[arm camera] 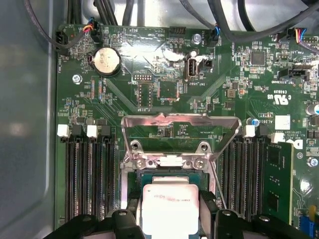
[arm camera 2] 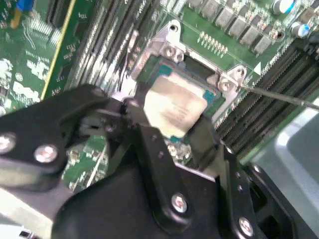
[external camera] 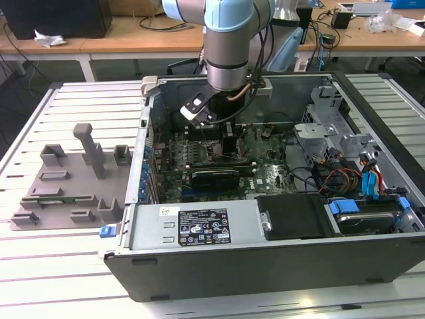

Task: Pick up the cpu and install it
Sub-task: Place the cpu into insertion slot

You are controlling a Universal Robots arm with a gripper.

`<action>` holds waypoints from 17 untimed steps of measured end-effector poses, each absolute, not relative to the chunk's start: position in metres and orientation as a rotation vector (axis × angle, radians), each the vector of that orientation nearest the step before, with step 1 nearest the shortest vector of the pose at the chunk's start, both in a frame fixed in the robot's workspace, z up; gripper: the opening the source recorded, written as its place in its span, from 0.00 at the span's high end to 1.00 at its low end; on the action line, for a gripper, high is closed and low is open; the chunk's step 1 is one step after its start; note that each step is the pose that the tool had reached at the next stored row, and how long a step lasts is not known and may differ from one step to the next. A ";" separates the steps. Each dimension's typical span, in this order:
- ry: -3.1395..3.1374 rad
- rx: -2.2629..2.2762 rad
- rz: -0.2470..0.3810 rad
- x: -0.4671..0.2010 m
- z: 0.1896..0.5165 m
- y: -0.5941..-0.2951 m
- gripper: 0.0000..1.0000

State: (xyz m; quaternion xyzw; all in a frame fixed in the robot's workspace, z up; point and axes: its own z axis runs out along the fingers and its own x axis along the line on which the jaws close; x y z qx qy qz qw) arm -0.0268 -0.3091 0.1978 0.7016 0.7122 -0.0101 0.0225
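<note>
Setting, exterior view: Wooden workbenches (external camera: 133, 30) are running along the back of the room, and a pale slatted metal table (external camera: 60, 266) is carrying an open dark grey computer case (external camera: 265, 259) lying on its side.
Exterior view's left: grey plastic fixture blocks (external camera: 73, 179) are sitting on the table just beside the case.
Arm, exterior view: the silver and pale blue robot arm (external camera: 229, 46) is reaching down into the case over the green motherboard (external camera: 265, 176), with its black gripper (external camera: 229, 143) hanging low over the board.
Gripper, second wrist view: the gripper is part open around the small flat square silvery-grey cpu (arm camera 2: 172, 107), its black fingers (arm camera 2: 149, 144) not gripping it.
Place, second wrist view: the cpu is sitting over the square socket with the shiny metal frame (arm camera 2: 169, 47), beside rows of black memory slots (arm camera 2: 107, 45). Whether it is seated or just above the socket cannot be told.
Gripper, first wrist view: the cpu is lying between the two fingers, directly over the socket opening.
Load plate, first wrist view: a silver hinged load plate (arm camera: 177, 121) is standing open just beyond the cpu.
Board, first wrist view: a round silver coin battery (arm camera: 106, 59) is sitting well apart from the socket, and black cables (arm camera: 239, 20) are crossing the far edge.
</note>
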 end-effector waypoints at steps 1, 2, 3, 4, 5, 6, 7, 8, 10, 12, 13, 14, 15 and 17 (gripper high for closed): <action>2.206 2.173 -0.032 -0.027 0.198 -0.309 0.38; 2.206 2.173 -0.032 -0.027 0.198 -0.309 0.38; 2.206 2.173 -0.032 -0.027 0.198 -0.309 0.38; 2.206 2.173 -0.032 -0.027 0.198 -0.309 0.38; 2.206 2.173 -0.032 -0.027 0.199 -0.309 0.38; 2.206 2.173 -0.032 -0.027 0.200 -0.309 0.38; 2.206 2.173 -0.032 -0.027 0.202 -0.309 0.38; 2.206 2.173 -0.032 -0.027 0.205 -0.309 0.38; 2.206 2.173 -0.032 -0.027 0.212 -0.309 0.38; 2.206 2.173 -0.032 -0.027 0.217 -0.309 0.38; 2.206 2.173 -0.032 -0.027 0.220 -0.308 0.38; 2.206 2.173 -0.032 -0.027 0.223 -0.308 0.38; 2.206 2.173 -0.032 -0.027 0.224 -0.308 0.38; 2.205 2.173 -0.032 -0.027 0.224 -0.308 0.38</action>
